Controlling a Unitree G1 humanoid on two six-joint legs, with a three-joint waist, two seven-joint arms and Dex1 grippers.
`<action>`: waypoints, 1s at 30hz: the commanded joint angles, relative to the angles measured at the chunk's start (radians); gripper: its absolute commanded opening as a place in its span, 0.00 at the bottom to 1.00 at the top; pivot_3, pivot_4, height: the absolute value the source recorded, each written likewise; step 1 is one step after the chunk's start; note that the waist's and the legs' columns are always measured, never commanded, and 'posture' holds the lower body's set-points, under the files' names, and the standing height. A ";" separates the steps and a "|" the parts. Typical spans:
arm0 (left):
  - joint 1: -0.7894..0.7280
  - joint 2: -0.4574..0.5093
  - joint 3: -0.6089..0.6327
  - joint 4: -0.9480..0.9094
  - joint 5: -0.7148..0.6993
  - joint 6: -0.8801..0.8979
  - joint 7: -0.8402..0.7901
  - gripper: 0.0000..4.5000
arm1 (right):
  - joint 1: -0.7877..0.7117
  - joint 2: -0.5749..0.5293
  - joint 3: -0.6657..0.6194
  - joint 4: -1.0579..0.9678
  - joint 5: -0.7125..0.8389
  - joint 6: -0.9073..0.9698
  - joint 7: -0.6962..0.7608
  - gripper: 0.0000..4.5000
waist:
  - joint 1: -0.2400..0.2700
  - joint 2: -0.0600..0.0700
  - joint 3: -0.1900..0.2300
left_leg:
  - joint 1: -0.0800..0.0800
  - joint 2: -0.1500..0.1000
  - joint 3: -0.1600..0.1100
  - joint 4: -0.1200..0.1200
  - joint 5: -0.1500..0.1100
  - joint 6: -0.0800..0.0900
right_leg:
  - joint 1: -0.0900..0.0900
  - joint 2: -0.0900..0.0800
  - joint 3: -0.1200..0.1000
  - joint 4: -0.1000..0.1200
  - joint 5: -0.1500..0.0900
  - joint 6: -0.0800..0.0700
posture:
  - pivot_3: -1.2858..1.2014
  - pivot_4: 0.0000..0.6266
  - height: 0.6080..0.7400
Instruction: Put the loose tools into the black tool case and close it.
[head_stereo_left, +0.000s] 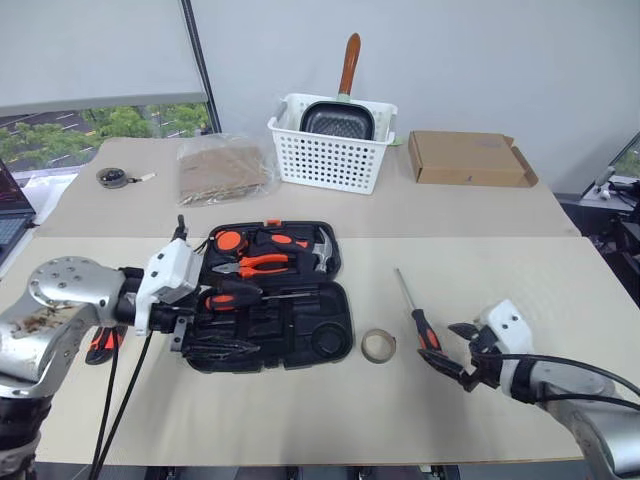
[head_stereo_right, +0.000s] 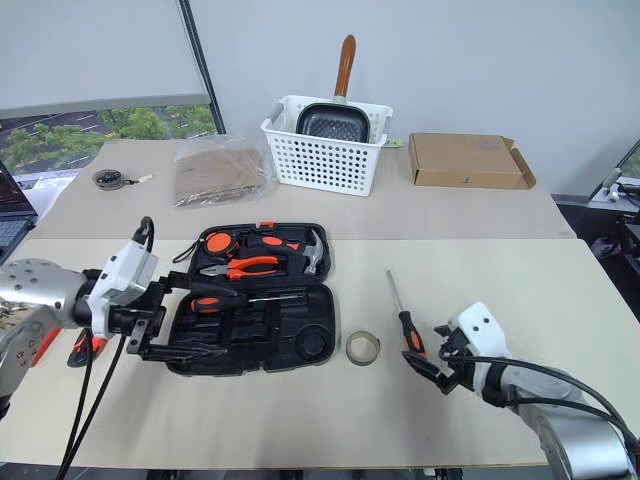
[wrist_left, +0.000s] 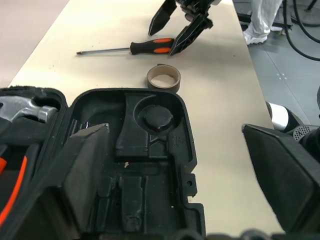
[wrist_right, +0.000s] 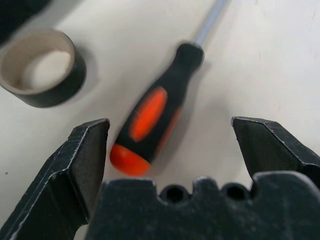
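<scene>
Right wrist view looks down between the right gripper's (wrist_right: 170, 145) two black fingers, which stand wide apart with nothing between them but the screwdriver (wrist_right: 152, 117) lying just ahead on the tabletop (wrist_right: 260, 65). Its black-orange handle points back toward the gripper, its shaft away. Just beside the handle, toward the case, sits the tape ring (wrist_right: 40, 67), apart from the tool and flat on the surface.

From the left wrist view, the left gripper (wrist_left: 190, 165) also has its fingers spread, empty, hovering over the near half of the black tool case (wrist_left: 150, 160), whose moulded recesses there lie bare. Beyond the case rim from this gripper come the ring, then the screwdriver, then the right gripper.

In the head view the case lies open and flat, between the two grippers. A second screwdriver (head_stereo_left: 245, 297) lies in the case beside the hinge line; the far half holds pliers (head_stereo_left: 262, 263), a hammer (head_stereo_left: 322, 250) and a tape measure (head_stereo_left: 228, 241). An orange tool (head_stereo_left: 100, 342) lies beneath the left arm, partly hidden by it.

Farther off, past the case, a clear bag (head_stereo_left: 222, 168) with brown contents, a white basket (head_stereo_left: 330, 148) holding a pan (head_stereo_left: 338, 118) with an orange handle, and a cardboard box (head_stereo_left: 468, 158) stand along the far tabletop, well apart from both grippers. A small dark round object (head_stereo_left: 112, 178) lies at the far left.
</scene>
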 joint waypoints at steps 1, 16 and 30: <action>-0.017 0.019 -0.012 -0.012 0.012 -0.029 -0.020 0.97 | -0.051 0.027 0.022 -0.029 -0.023 0.065 -0.077 1.00 | -0.003 0.000 0.000 | 0.000 0.000 0.000 0.000 0.000 0.000 | 0.000 0.000 0.000 0.000 0.000 0.000 | 0.52 0.24 0.70; 0.124 -0.009 0.135 -0.048 -0.017 0.003 0.111 1.00 | -0.350 -0.034 0.059 0.202 -0.050 -0.079 0.053 0.22 | -0.029 -0.001 0.001 | -0.001 0.000 0.000 -0.001 0.003 0.005 | -0.001 0.001 0.001 -0.001 0.002 0.004 | 0.52 0.24 0.70; 0.580 -0.044 0.583 -0.170 -0.065 0.072 0.166 1.00 | -0.884 0.136 0.462 0.762 -0.210 -0.765 0.711 0.22 | -0.045 -0.002 0.005 | 0.000 0.001 0.000 -0.001 0.007 -0.004 | -0.001 0.002 0.000 -0.001 0.001 0.002 | 0.52 0.24 0.70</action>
